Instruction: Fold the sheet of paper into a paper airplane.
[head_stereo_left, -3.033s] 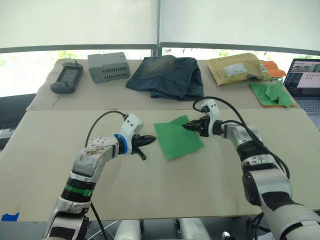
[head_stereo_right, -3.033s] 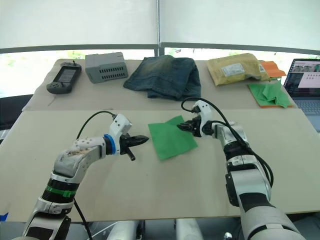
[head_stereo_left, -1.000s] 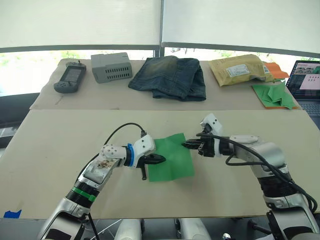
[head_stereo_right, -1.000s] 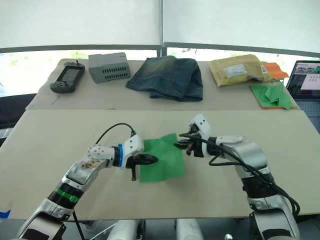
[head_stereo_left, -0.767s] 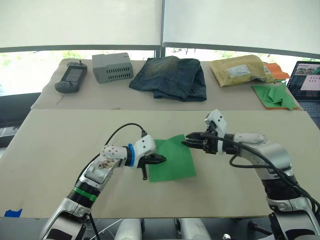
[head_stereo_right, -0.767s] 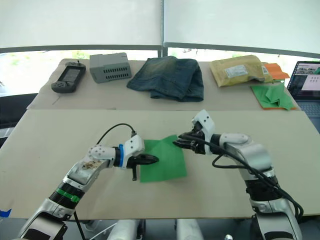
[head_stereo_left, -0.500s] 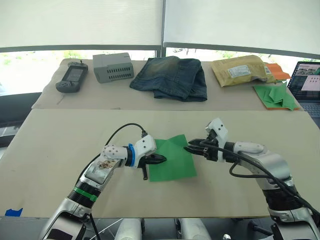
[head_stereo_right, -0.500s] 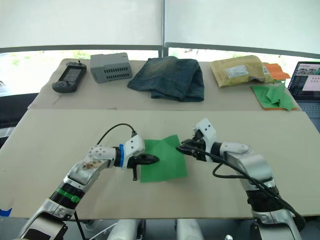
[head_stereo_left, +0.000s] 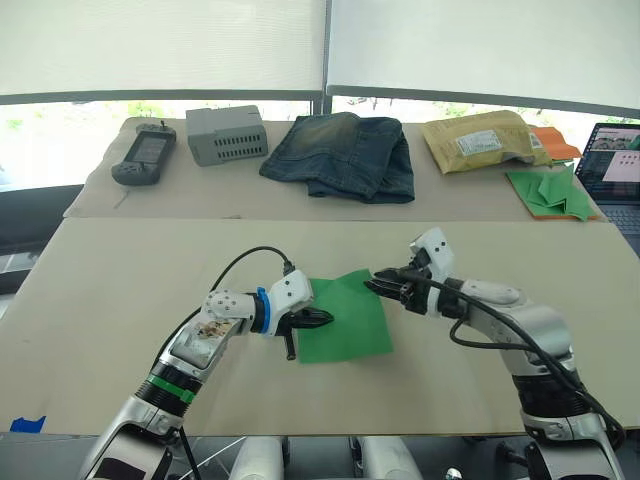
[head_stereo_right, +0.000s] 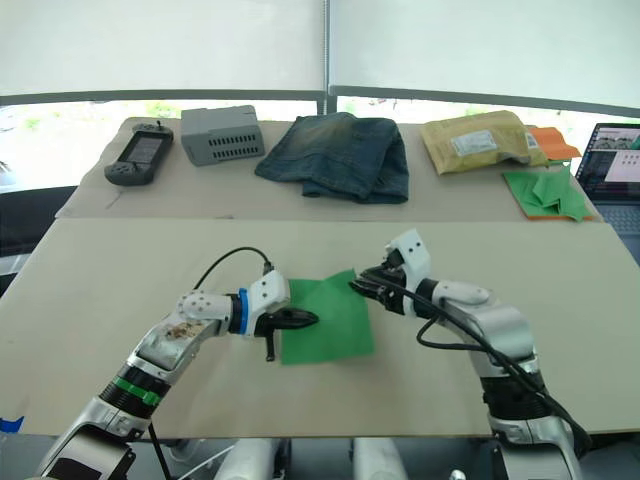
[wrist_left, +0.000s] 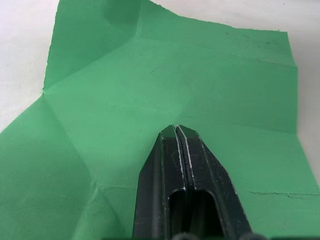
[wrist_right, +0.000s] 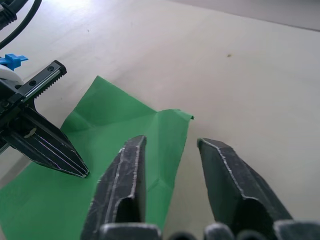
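Observation:
The sheet of paper (head_stereo_left: 350, 322) lies flat on the near table, bright green, roughly square, with crease lines across it (wrist_left: 175, 75). My left gripper (head_stereo_left: 324, 320) is shut, its joined fingertips (wrist_left: 177, 131) resting on the sheet's left part. My right gripper (head_stereo_left: 374, 285) is open just above the sheet's far right corner (wrist_right: 175, 117), and that corner sits between the two fingers (wrist_right: 127, 170), slightly lifted. The right wrist view also takes in the left gripper (wrist_right: 55, 147) on the sheet.
On the far table lie a handheld controller (head_stereo_left: 146, 157), a grey box (head_stereo_left: 227, 134), folded jeans (head_stereo_left: 340, 155), a yellow padded envelope (head_stereo_left: 478, 140) and a pile of green paper shapes on an orange sheet (head_stereo_left: 547, 192). A laptop (head_stereo_left: 615, 170) stands at the right edge.
My right gripper has moved toward me and slightly up, to the sheet's far right corner. The left gripper and the sheet have also moved toward me.

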